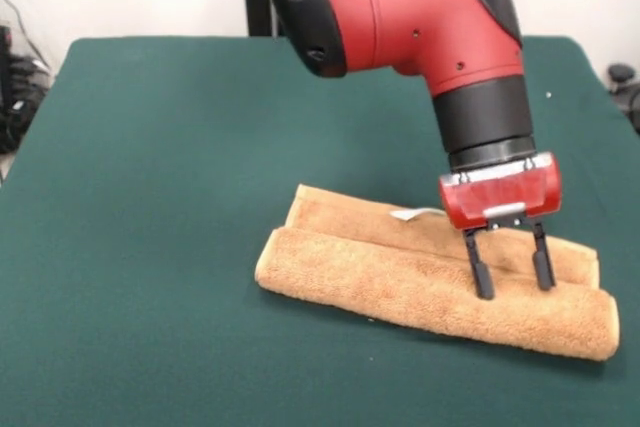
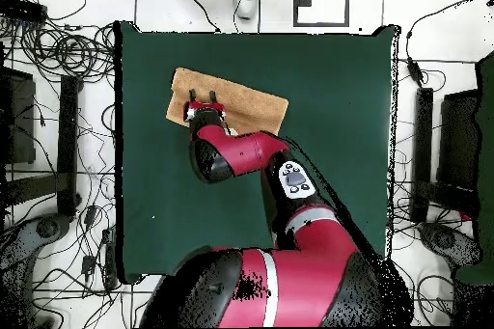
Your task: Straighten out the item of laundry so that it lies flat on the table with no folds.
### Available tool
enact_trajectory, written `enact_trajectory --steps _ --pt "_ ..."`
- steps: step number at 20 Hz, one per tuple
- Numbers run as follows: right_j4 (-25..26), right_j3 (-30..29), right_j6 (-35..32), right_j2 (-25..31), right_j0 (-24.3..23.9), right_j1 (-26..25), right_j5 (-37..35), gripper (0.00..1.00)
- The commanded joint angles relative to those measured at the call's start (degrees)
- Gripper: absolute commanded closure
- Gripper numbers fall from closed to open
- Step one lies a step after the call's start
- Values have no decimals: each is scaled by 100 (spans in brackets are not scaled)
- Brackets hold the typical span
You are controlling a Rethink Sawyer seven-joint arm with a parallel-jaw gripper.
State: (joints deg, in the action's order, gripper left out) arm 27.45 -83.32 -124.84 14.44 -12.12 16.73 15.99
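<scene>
- The towel (image 1: 430, 277) lies on the green table (image 1: 150, 197) folded into a long, narrow bundle, a rolled-over layer along the near side and a flatter layer behind it.
- A small white tag (image 1: 412, 214) peeks out on the far layer, so that part is probably an edge of the cloth turned up.
- Down comes the red arm (image 1: 420, 17) from above, and its gripper (image 1: 510, 275) hangs at a slant over the bundle's right-hand part in the front view.
- The two black fingers (image 1: 480, 272) are spread apart, with nothing between them but the cloth below; the tips sit at or just on the terry surface, right by the crease between the two layers.
- My read: the fingers straddle that spot to pinch the top layer and peel it open, since the fold must be lifted before the towel can go flat.
- From overhead, the towel (image 2: 241, 103) lies towards the table's far left part, well clear of the edges, with plenty of felt left for spreading.
- Nothing is unfolded yet.
</scene>
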Motion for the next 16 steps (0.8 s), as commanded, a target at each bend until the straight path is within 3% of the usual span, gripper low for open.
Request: enact_trajectory --steps 1,5,10,16 --pt "-262 -215 -146 496 -292 140 -1806 0" --pt "-330 -272 -330 398 -245 139 -1669 0" --pt "-496 -511 -138 743 -552 403 -2511 0" --pt "-504 -579 -111 898 -679 356 -2714 0"
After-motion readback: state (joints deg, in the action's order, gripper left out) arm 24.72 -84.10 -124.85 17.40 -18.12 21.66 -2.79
